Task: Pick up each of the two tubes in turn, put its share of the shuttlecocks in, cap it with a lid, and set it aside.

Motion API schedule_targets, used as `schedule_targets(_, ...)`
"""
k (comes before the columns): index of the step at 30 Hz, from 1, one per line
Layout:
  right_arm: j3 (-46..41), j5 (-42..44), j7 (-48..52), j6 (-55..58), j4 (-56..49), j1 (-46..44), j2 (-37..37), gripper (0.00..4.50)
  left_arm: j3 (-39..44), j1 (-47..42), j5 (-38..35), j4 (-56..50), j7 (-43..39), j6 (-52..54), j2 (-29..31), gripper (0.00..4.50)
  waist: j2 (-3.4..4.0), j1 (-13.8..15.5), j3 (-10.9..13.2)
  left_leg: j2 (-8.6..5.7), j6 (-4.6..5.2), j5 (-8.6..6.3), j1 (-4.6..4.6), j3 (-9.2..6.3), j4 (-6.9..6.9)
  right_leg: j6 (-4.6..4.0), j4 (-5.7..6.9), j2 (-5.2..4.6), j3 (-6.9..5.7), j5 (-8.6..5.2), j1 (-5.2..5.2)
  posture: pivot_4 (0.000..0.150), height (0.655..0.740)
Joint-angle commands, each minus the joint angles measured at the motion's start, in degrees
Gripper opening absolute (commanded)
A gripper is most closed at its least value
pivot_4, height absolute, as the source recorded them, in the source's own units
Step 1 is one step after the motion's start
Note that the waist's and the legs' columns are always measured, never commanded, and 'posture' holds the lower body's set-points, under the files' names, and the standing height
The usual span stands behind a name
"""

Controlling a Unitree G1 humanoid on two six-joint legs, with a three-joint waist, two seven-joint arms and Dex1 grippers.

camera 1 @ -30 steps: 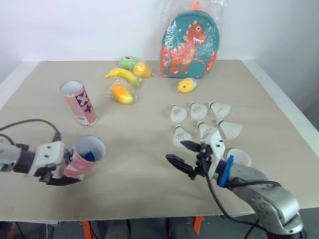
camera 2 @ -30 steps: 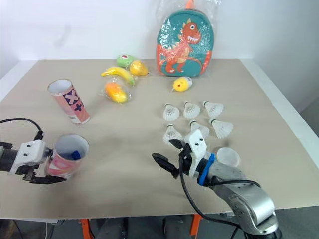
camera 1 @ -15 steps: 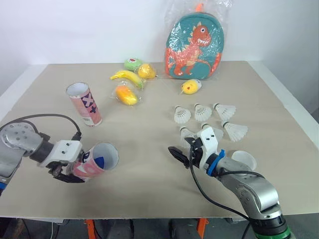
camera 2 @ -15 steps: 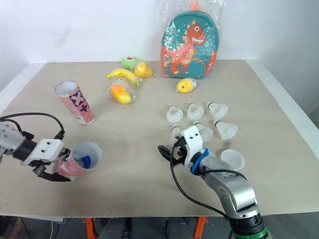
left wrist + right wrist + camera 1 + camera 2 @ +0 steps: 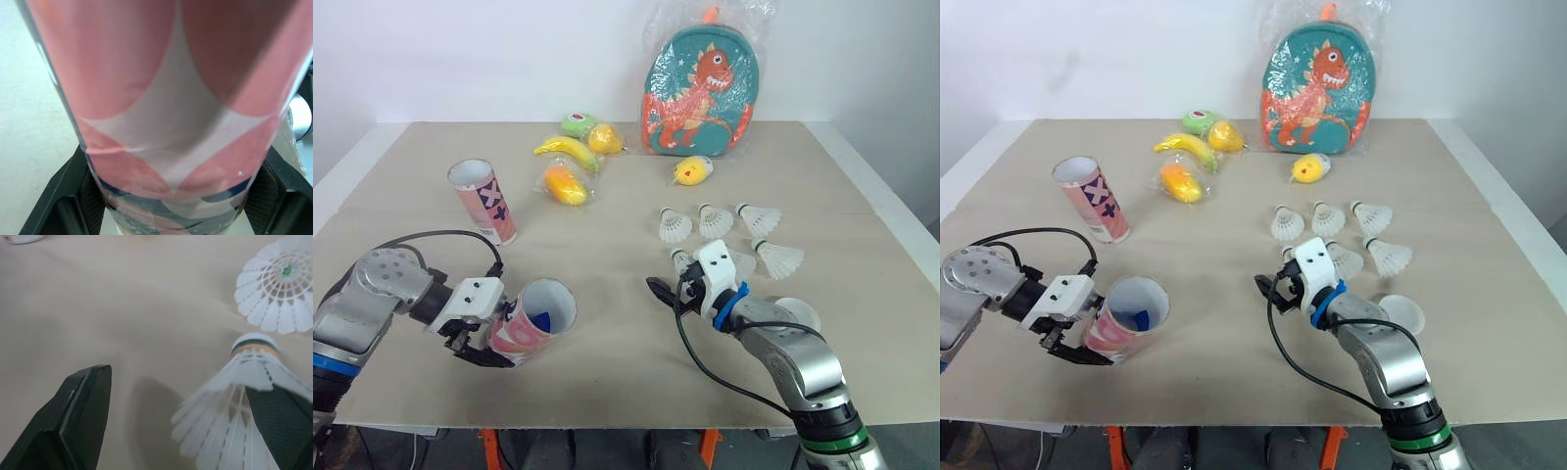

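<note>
Left hand [image 5: 489, 339] clasps tilted tube [image 5: 522, 330] | blue item [image 5: 541, 320] inside

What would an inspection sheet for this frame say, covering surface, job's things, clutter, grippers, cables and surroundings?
Surface: beige table, no spills seen.
Job's things: held tube tilted, mouth open, something blue inside; second tube standing uncapped; six shuttlecocks loose on the table; one white lid beside the right arm.
Clutter: toy fruit and a bagged dinosaur backpack on the far side of the table.
Grippers: left gripper shut on the held tube; right gripper open, one shuttlecock between its fingers, not yet gripped.
Cables: black cables loop off both arms.
Surroundings: white wall behind; dark floor and orange supports past the near edge.
</note>
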Motion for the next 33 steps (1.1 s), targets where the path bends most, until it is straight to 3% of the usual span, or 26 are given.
schedule_targets(1, -0.4, -2.0, -1.5, -1.1, 0.6, -1.7, 1.2, 4.50, -3.3, 0.8, 1.5, 0.4, -0.1, -1.1, 1.0, 3.16, 0.00, 0.0, 0.0, 0.00, 0.00, 0.00, 0.00, 0.00, 0.00, 0.00, 0.00, 0.00, 0.00, 0.00, 0.00, 0.150, 0.7347)
schedule_targets(5, -0.5, -3.4, -2.7, -0.9, 0.6, -1.7, 2.8, 3.33, -4.4, 0.9, 2.0, 1.0, -0.1, -2.3, 1.7, 3.06, 0.01, -0.2, 0.0, 0.01, 0.03, -0.02, 0.02, 0.00, -0.02, -0.03, 0.01, 0.02, 0.00, -0.01, -0.01, 0.150, 0.7347)
schedule_targets(9, -0.1, -3.6, -2.3, -0.5, -0.7, -1.4, 4.1, 1.43, -4.7, 0.8, 1.5, 1.1, -0.1, -2.7, 2.1, 3.06, 0.01, -0.3, 0.0, 0.02, 0.04, -0.02, 0.03, 0.00, -0.02, -0.03, 0.03, 0.03, 0.00, -0.01, -0.01, 0.150, 0.7347)
schedule_targets(10, 0.0, -3.5, -1.9, -0.6, -1.0, -1.3, 4.2, 0.72, -4.8, 0.8, 1.4, 1.0, -0.1, -2.7, 2.2, 3.06, 0.01, -0.3, 0.0, 0.02, 0.04, -0.02, 0.04, 0.00, -0.02, -0.03, 0.03, 0.03, 0.00, -0.01, -0.01, 0.150, 0.7347)
schedule_targets(12, 0.0, -2.9, -1.1, -0.5, -2.0, -0.9, 4.5, 0.07, -4.9, 0.7, 1.2, 1.0, -0.1, -2.6, 2.2, 3.06, 0.01, -0.4, 0.0, 0.03, 0.04, -0.02, 0.04, 0.00, -0.02, -0.03, 0.03, 0.03, 0.00, -0.01, -0.01, 0.150, 0.7347)
schedule_targets(18, -3.3, 5.3, 6.7, -0.8, -8.8, 0.7, 4.2, 0.07, -5.7, 0.8, 1.6, 1.4, -0.1, -3.1, 2.4, 3.06, 0.01, -0.4, 0.0, 0.03, 0.07, -0.04, 0.04, 0.00, -0.03, -0.03, 0.03, 0.03, 0.00, -0.04, 0.01, 0.150, 0.7347)
schedule_targets(25, -9.7, 20.4, 28.8, -5.5, -19.2, -1.2, -8.5, 0.07, -7.6, -0.3, 1.3, 3.1, -0.1, -3.9, 2.9, 3.06, 0.05, -0.4, 0.0, 0.04, 0.10, -0.06, 0.12, 0.00, -0.02, -0.02, 0.02, 0.03, 0.00, -0.04, 0.08, 0.150, 0.7347)
schedule_targets(33, 0.5, 17.2, 41.5, -8.5, -12.0, -15.7, -14.0, 0.07, -11.0, -4.5, -0.1, 5.8, -0.1, -4.0, 3.0, 3.06, 0.10, -1.2, 0.0, 0.12, 0.17, -0.09, 0.50, 0.05, 0.00, -0.17, 0.05, 0.06, -0.01, 0.03, 0.14, 0.150, 0.7347)
